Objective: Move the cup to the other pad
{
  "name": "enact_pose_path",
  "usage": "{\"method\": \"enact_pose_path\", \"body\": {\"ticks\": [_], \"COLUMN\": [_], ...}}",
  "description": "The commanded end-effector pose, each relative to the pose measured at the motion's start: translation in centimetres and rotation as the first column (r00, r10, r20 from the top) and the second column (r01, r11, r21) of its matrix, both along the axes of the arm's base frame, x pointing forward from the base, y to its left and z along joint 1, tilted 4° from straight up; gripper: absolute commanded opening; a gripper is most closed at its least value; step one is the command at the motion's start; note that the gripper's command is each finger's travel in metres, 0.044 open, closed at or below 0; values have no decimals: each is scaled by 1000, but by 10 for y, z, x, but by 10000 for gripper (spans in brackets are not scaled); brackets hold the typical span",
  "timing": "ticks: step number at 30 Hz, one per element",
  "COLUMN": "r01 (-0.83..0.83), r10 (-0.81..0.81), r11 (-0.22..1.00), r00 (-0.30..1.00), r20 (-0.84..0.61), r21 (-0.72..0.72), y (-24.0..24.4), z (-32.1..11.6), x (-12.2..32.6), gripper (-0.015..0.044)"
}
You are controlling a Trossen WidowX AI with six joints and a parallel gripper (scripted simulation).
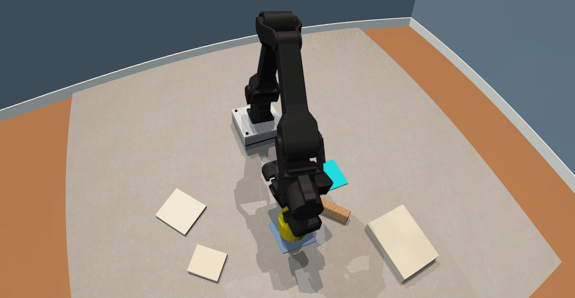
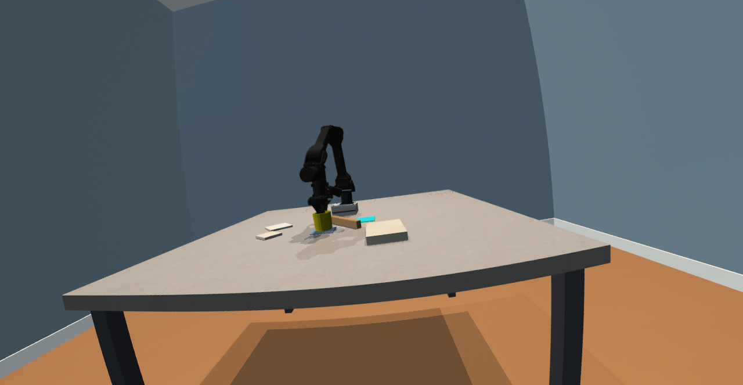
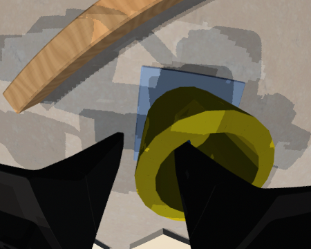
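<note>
One finger (image 3: pixel 206 198) of my gripper (image 3: pixel 148 180) dips inside the yellow cup (image 3: pixel 206 148), one outside, jaws partly spread, not pinching yet, ready to grab its wall.

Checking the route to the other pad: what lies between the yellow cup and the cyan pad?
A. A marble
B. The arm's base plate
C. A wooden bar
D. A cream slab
C: the wooden bar lies on the table between the yellow cup and the cyan pad.
</note>
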State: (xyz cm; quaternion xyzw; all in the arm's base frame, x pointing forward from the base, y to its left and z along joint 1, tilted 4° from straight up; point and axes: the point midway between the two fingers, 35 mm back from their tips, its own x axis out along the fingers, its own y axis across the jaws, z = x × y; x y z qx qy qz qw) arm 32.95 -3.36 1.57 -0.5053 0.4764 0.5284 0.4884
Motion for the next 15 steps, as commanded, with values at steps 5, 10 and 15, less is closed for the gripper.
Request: {"method": "enact_pose_path", "body": {"ticks": [5, 10, 15], "r01": [0, 0, 0], "r10": [0, 0, 0], "r11": [1000, 1000, 1000], "r00": [1000, 1000, 1000], "r20": [-1, -1, -1], "r21": [0, 0, 0], "y": [0, 0, 0], "z": [0, 0, 0], "x": [0, 0, 0], "gripper": [140, 107, 73]}}
